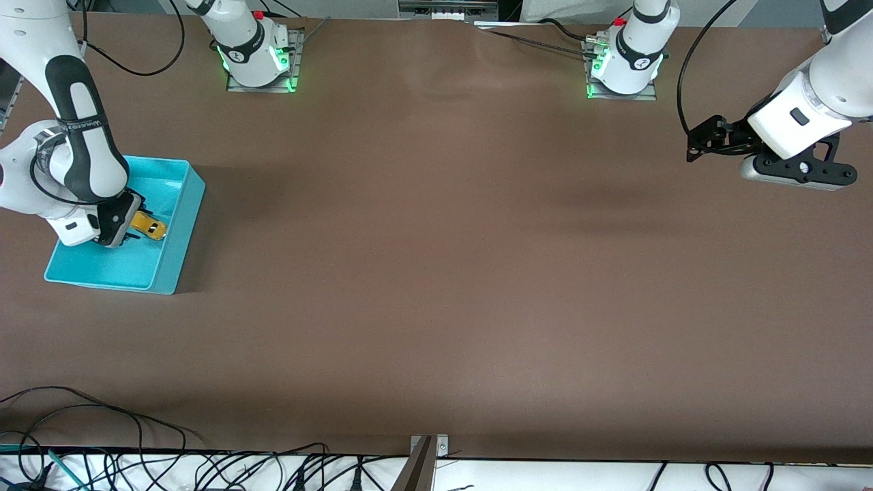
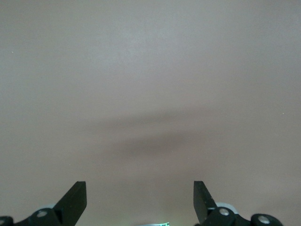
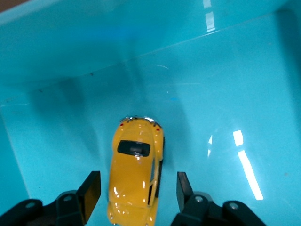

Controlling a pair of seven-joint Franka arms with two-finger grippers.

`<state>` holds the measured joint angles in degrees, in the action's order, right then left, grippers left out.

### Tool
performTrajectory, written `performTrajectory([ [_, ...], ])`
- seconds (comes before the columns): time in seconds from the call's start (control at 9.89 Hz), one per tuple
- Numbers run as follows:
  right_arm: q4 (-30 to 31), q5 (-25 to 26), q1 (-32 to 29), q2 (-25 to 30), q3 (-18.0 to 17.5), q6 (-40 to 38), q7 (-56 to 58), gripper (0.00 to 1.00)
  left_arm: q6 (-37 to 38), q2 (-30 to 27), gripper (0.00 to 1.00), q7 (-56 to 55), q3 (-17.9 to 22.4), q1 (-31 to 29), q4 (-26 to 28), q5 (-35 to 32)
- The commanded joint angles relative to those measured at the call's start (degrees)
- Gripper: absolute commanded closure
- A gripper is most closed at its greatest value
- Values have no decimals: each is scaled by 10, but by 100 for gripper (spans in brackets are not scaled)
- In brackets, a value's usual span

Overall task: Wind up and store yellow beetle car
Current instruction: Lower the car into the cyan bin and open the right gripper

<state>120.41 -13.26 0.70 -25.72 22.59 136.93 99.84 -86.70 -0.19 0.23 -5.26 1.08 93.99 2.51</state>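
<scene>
Yellow beetle car [image 3: 135, 176], a glossy rounded toy, sits on the floor of the turquoise plastic bin [image 1: 179, 235] between the right gripper [image 3: 138, 188]'s spread jaws, apparently just released; next, lift clear. Left gripper [image 2: 140, 197] waits, jaws spread, over the brown worktop [image 1: 436, 286].
</scene>
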Motion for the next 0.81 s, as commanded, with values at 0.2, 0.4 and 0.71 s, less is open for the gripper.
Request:
performTrajectory([
  [0.2, -144, 2, 25, 44, -3, -208, -166, 11, 6, 8, 0, -8, 2, 8, -16, -14],
  [0.4, -241, 61, 30, 66, -8, -332, -330, 11, 6, 8, 0, -8, 2, 8, -16, -13],
  [0.71, -330, 98, 100, 104, -7, -467, -605, 7, 6, 8, 0, -7, 2, 8, -16, -13],
])
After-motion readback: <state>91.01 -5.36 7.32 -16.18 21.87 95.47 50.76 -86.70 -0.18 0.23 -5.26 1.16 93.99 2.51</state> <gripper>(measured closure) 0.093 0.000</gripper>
